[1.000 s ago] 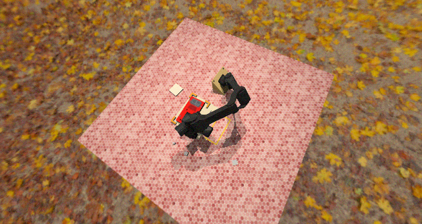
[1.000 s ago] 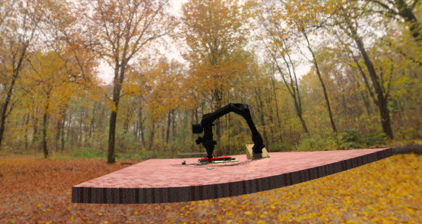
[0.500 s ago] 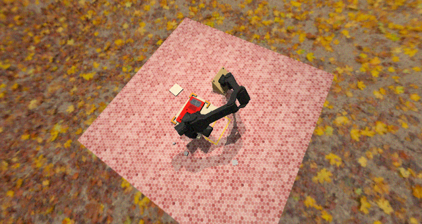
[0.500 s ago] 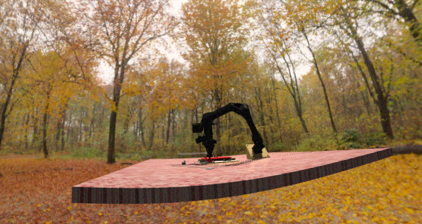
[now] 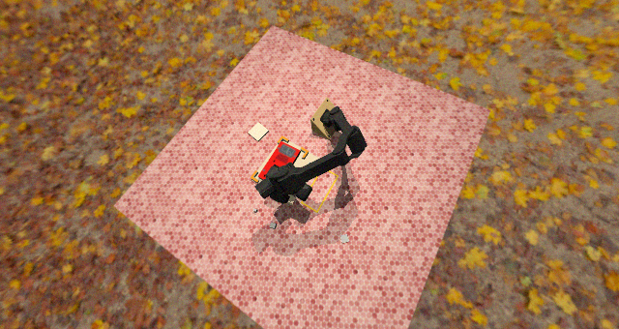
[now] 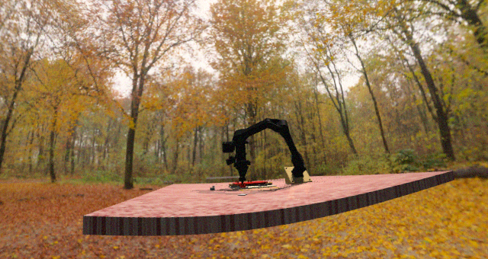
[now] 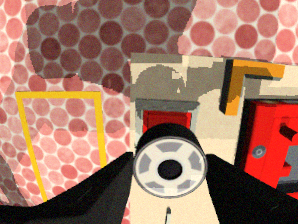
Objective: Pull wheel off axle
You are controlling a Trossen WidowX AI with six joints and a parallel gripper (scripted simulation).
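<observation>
The pink tabletop (image 5: 387,189) (image 6: 213,203) is overhung by the arm (image 5: 321,166) (image 6: 267,123). Near its middle, well in from every edge, the wheel (image 7: 170,167) is gripped between the jaws of the gripper (image 5: 290,200) (image 6: 242,183) (image 7: 169,160), outside the yellow outline (image 5: 335,186) (image 7: 60,95).

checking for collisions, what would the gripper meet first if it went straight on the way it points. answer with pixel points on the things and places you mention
Probably the cream board (image 7: 150,200) under the wheel (image 7: 142,172) held in its jaws; how much gap remains is unclear.

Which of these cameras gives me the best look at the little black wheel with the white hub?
The wrist view: it shows the black wheel with the white spoked hub face-on between the fingers. From the top and exterior views, I cannot make it out.
</observation>
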